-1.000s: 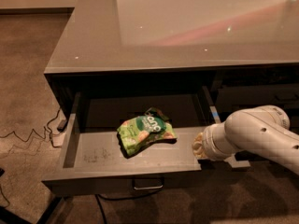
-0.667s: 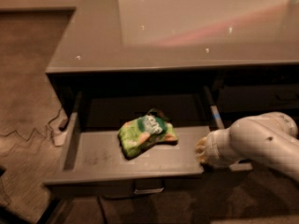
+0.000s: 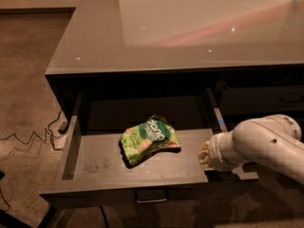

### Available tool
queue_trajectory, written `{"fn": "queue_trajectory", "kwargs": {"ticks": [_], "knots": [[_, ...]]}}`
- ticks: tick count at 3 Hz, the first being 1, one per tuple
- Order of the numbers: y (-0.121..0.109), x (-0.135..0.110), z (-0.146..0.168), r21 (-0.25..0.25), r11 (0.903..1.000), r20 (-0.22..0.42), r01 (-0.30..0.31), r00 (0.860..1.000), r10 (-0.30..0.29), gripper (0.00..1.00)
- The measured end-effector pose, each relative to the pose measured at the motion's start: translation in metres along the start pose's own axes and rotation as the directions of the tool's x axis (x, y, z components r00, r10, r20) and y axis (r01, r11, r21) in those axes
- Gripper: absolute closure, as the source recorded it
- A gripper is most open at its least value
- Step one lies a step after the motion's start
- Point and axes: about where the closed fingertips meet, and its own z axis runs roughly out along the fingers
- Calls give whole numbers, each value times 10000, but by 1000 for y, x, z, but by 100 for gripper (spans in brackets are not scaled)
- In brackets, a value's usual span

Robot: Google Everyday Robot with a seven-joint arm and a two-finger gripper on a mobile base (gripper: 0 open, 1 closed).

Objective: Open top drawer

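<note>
Camera view: open top drawer point(image 3: 97, 152) just left of end effector point(image 3: 205, 155).

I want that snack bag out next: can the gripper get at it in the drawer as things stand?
Probably yes. The top drawer stands open, the snack bag lies uncovered in it, and the gripper sits by its right edge, nothing between.
</note>
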Motion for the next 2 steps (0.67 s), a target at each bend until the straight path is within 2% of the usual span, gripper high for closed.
{"fn": "queue_trajectory", "kwargs": {"ticks": [2], "knots": [[0, 0, 0, -1, 10000, 0, 0, 10000, 0, 35]]}}
